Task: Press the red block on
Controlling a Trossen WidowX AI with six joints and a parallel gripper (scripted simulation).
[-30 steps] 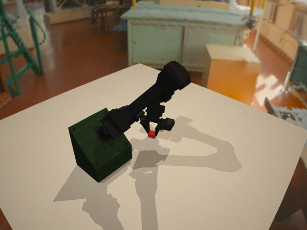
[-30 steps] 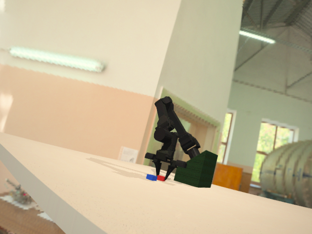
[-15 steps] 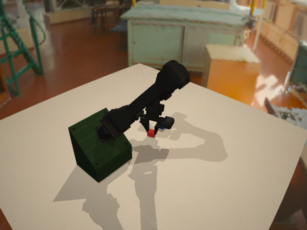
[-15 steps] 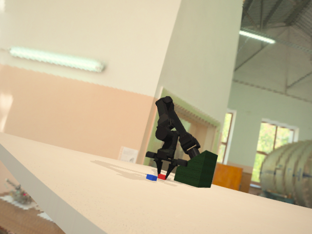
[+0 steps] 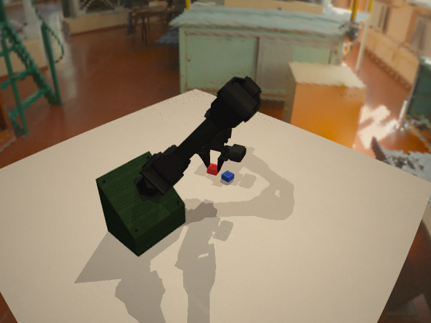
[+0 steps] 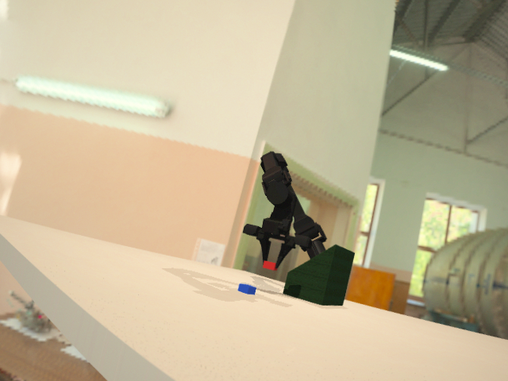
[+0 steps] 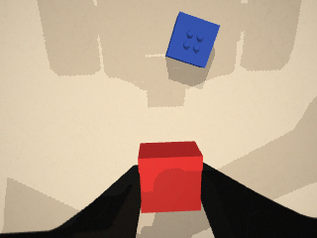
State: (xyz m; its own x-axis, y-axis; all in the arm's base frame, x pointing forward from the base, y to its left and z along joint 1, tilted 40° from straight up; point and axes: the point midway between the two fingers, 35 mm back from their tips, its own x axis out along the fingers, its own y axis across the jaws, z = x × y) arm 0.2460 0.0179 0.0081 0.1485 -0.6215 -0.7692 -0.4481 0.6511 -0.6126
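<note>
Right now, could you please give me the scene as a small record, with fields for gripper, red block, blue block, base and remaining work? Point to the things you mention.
gripper: shut on the red block [image 5: 213,169] [image 6: 270,267] [image 7: 170,185]
red block: raised above the table, not touching the blue block
blue block [image 5: 227,175] [image 6: 246,289] [image 7: 192,41]: on the table [image 5: 330,225] [image 6: 143,295] [image 7: 59,119], four small studs facing up
base [image 5: 158,225] [image 6: 334,279]: dark green, slanted top, carrying the arm
remaining work: align, press on, let go

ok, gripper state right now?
Gripper: closed on the red block, held up off the table.
</note>
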